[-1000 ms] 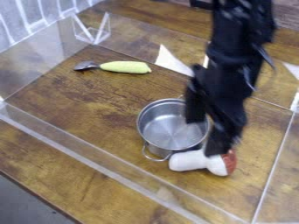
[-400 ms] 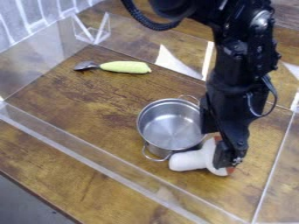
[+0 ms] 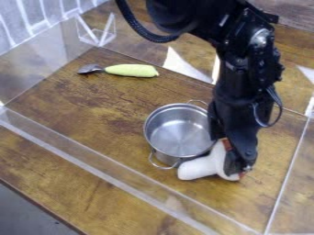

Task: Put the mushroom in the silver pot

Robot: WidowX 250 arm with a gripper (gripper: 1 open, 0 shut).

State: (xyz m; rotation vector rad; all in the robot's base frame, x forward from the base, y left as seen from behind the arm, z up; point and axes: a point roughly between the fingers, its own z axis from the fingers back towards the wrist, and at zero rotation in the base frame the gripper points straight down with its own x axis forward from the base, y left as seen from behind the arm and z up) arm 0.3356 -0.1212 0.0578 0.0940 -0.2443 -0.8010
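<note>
Wooden tabletop (image 3: 86,101) inside clear acrylic walls (image 3: 50,46), tiled backdrop (image 3: 18,18)

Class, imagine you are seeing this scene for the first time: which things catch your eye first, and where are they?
The big black robot arm on the right, its open gripper down over the mushroom. Just left of it stands the shiny silver pot, empty, on the wooden table.

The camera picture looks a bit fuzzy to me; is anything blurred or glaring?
In the camera view everything is soft and low in detail; the silver pot throws bright reflections from its inside, the clear plastic wall catches pale glare, and the dark gripper hides the mushroom cap.
</note>
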